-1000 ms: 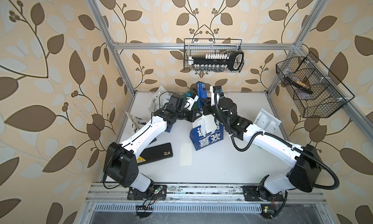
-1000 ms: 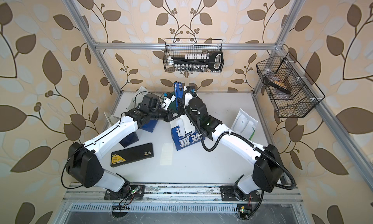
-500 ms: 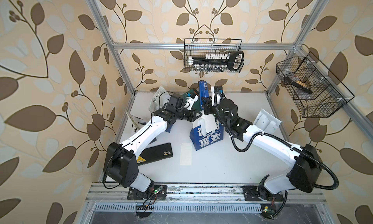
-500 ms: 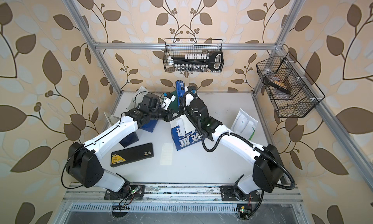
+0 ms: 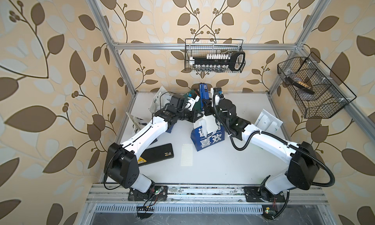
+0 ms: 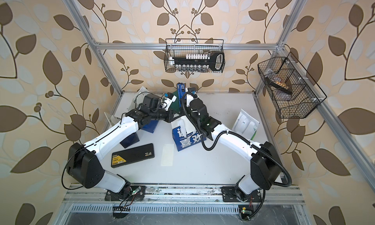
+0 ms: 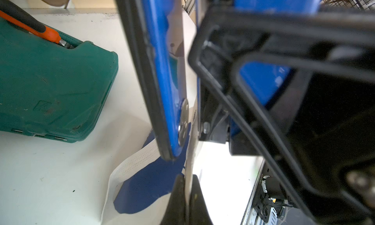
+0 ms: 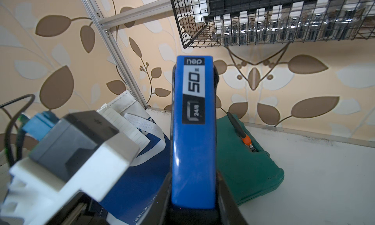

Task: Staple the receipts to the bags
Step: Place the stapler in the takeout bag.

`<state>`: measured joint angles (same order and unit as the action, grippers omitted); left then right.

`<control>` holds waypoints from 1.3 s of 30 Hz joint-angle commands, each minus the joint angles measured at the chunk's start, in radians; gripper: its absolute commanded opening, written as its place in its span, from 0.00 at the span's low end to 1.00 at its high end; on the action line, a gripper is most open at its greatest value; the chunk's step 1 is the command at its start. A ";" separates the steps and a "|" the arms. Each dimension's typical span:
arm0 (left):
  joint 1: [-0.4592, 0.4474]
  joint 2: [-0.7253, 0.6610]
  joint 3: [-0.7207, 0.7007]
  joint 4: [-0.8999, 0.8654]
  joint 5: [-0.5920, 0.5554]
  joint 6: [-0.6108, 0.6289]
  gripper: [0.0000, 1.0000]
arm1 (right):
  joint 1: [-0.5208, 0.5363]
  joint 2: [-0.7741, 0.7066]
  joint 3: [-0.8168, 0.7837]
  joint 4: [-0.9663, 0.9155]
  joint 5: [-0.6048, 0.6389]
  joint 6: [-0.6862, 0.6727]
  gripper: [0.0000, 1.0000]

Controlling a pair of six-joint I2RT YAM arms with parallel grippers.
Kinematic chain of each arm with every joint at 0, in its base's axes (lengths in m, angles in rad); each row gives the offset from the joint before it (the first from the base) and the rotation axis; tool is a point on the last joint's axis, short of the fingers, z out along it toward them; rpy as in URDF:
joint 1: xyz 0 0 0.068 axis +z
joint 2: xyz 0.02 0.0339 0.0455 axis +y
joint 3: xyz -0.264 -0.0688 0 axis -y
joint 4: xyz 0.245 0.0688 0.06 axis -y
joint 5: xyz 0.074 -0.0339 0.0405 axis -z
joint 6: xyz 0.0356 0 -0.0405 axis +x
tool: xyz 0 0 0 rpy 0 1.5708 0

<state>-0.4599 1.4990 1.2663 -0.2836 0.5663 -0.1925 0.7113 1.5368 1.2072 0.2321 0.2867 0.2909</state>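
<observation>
Desk (image 5: 233, 169) centre: navy bag (image 5: 209, 139) stands. Left gripper (image 7: 185, 191) pinches receipt (image 5: 209, 123) at bag's top edge; right gripper (image 8: 193, 193) clamps blue stapler (image 8: 192, 132). Paper looks light, floppy, tearable: hold near staple spot.

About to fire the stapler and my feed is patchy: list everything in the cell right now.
navy bag: one, navy and white, upright at centre of table
receipt: one, cream, draped over its top edge
loose receipt: one, cream, flat beside it
other navy bags: at least two, left side, partly hidden
green-and-white bag: one, flat, right side
black case: one, yellow label, front left
green case: one, dark green, at the back
stapler: one, blue, upright at the navy bag's top edge
wire baskets: two, black, back wall and right wall
left hand: shut, pinching the navy bag's top edge
right hand: shut on stapler
</observation>
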 commanded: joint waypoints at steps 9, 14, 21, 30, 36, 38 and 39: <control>-0.013 0.007 0.028 0.019 -0.036 -0.012 0.00 | 0.002 -0.083 -0.032 0.035 -0.028 -0.006 0.00; -0.013 0.009 0.034 0.013 -0.047 -0.014 0.00 | 0.009 -0.083 -0.014 0.010 -0.026 -0.030 0.00; -0.013 0.015 0.048 0.034 -0.042 -0.045 0.00 | 0.032 -0.117 -0.065 -0.029 0.000 -0.056 0.00; -0.013 0.032 0.052 0.077 -0.011 -0.039 0.00 | 0.082 -0.173 -0.156 -0.071 0.014 -0.085 0.14; -0.013 0.015 0.027 0.109 0.010 0.048 0.00 | 0.082 -0.228 -0.180 -0.083 -0.002 -0.189 0.55; -0.013 -0.004 -0.015 0.171 0.020 0.077 0.00 | 0.065 -0.241 -0.164 -0.113 -0.040 -0.235 0.59; -0.013 -0.017 -0.040 0.212 0.024 0.095 0.00 | 0.052 -0.251 -0.155 -0.129 -0.073 -0.257 0.61</control>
<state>-0.4717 1.5303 1.2510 -0.2306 0.5682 -0.1726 0.7811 1.3125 1.0245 0.1146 0.2775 0.1162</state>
